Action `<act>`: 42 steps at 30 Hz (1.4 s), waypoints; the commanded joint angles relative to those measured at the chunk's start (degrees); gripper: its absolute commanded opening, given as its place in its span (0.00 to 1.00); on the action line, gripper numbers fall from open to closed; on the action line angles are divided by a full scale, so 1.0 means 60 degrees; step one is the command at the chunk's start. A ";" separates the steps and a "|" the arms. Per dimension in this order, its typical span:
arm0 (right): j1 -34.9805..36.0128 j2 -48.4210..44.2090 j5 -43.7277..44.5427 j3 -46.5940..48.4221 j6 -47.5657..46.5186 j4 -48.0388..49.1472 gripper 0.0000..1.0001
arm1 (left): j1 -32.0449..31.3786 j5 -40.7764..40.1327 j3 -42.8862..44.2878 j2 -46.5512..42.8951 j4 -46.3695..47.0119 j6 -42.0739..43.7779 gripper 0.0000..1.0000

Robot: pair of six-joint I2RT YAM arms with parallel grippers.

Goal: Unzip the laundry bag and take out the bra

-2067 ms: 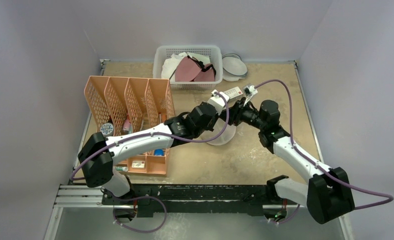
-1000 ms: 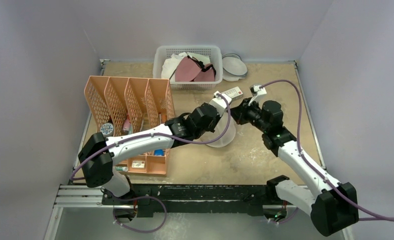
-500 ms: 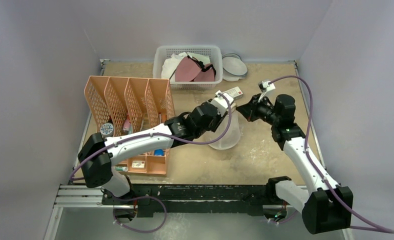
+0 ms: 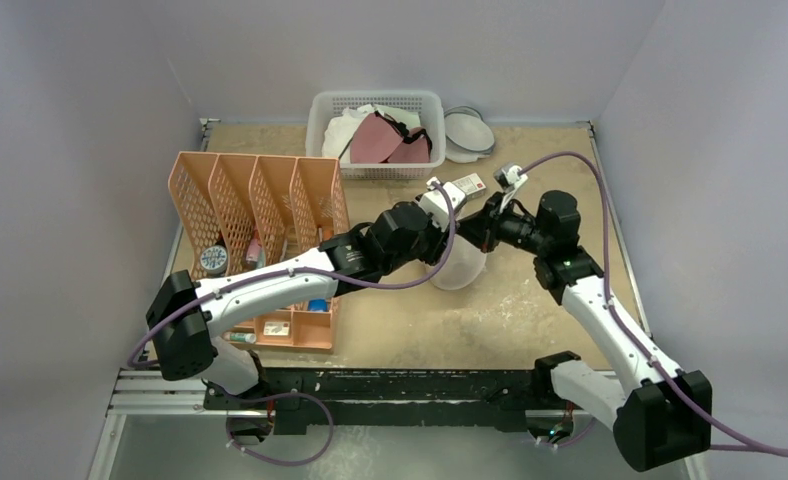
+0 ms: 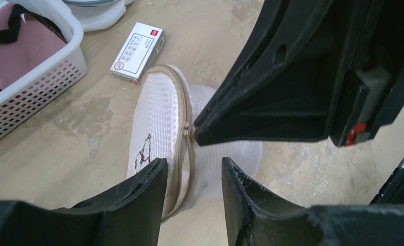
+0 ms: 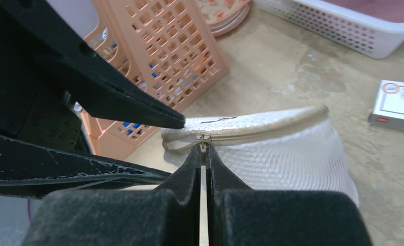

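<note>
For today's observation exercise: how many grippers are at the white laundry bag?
2. The left gripper is open astride the laundry bag's rim; the right gripper is shut on its zip pull. None looks hidden.

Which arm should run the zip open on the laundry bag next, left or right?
Right. The right gripper is shut on the zip pull at the rim of the laundry bag, so it can likely drag it round. The left gripper stands open astride the rim, better suited to bracing.
</note>
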 commanded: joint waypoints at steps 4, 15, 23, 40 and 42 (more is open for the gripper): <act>0.0578 0.0228 -0.0105 0.0641 0.0099 0.0604 0.00 | 0.0078 -0.1274 0.0575 -0.0011 -0.0005 -0.0313 0.40; 0.0574 0.0303 0.0308 0.0759 -0.0069 0.0287 0.00 | 0.0081 -0.2064 0.0726 0.0201 -0.0305 -0.0121 0.09; 0.0580 0.0260 0.0174 0.0697 -0.0035 0.0326 0.00 | 0.0081 -0.0794 0.0702 0.0246 -0.0326 0.0289 0.29; 0.0581 0.0052 0.1173 0.0528 0.0035 -0.0150 0.00 | 0.0087 -0.1432 0.1033 0.0801 -0.0822 0.0392 0.00; 0.0579 -0.0032 0.1651 0.0519 0.0162 -0.0564 0.00 | 0.0089 -0.1707 0.0861 0.0645 -0.0648 0.0458 0.00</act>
